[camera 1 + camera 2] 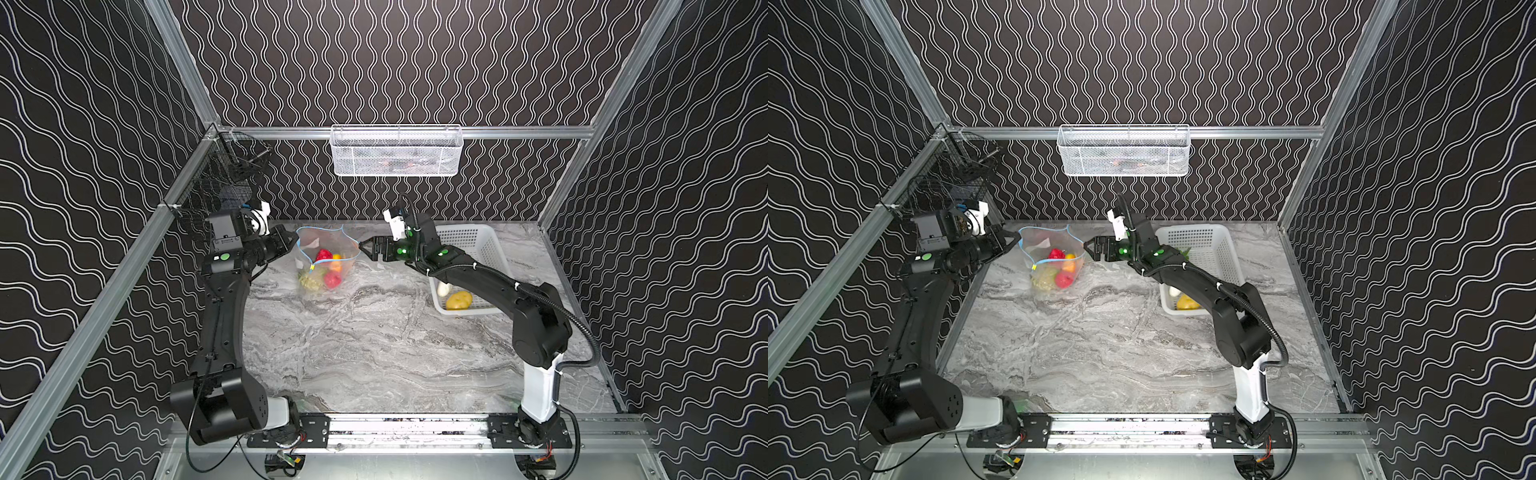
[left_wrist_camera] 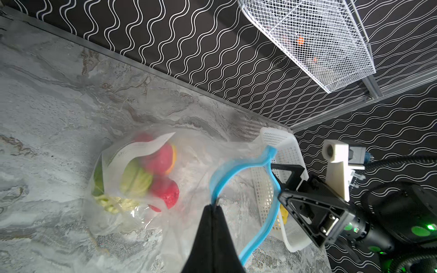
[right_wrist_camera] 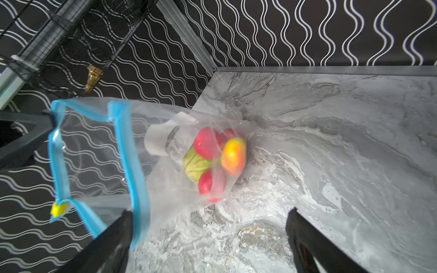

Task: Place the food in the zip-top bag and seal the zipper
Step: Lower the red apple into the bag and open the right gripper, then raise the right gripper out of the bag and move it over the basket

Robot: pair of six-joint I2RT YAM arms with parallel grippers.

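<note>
The clear zip-top bag stands with its mouth spread, at the back of the marble table. My left gripper is shut on the mouth's left edge, its tips pinching the blue zipper. On the mouth's right side my right gripper is open, and the zipper strip lies just inside one finger. The yellow slider sits at the near end. Inside the bag lie red fruits, a green cabbage and an orange-red one.
A white perforated basket stands right of the bag under my right arm. It holds a yellow potato-like piece and a white radish. A white wire basket hangs on the back wall, and a black mesh one on the left rail.
</note>
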